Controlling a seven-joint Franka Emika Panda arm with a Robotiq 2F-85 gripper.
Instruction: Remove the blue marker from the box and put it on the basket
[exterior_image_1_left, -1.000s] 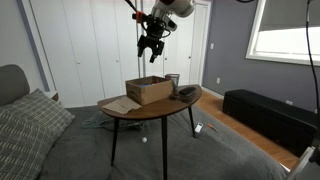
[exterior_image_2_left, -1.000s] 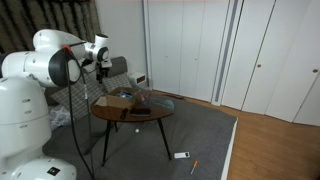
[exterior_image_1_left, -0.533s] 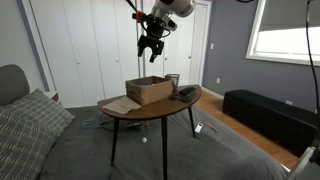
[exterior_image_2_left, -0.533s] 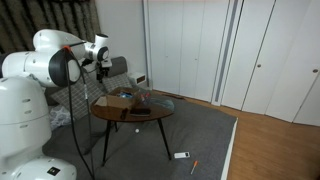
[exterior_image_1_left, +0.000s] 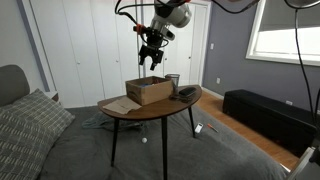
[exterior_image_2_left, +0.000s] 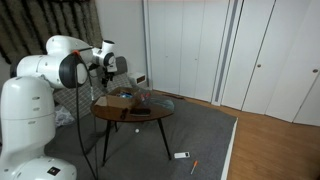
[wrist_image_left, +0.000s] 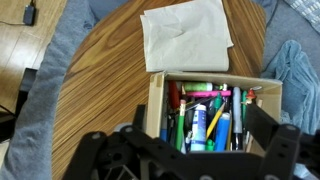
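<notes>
Arm extends from above with the wrist turned downward. The end effector (exterior_image_1_left: 150, 61) hangs high over the surface (exterior_image_1_left: 150, 110), fingers spread wide and holding nothing. The blue marker (wrist_image_left: 197, 127) lies lengthwise near the middle of the open cardboard box (wrist_image_left: 156, 102), packed among many other pens and just beside a yellow one (wrist_image_left: 216, 120). Marker and box sit directly beneath the end effector, well apart from it. A white napkin (wrist_image_left: 187, 35) lies just beside the box.

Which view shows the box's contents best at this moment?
The wrist view: it looks straight down into the open box, with markers plainly visible inside. Both exterior views show it small and from the side; its contents cannot be made out.
</notes>
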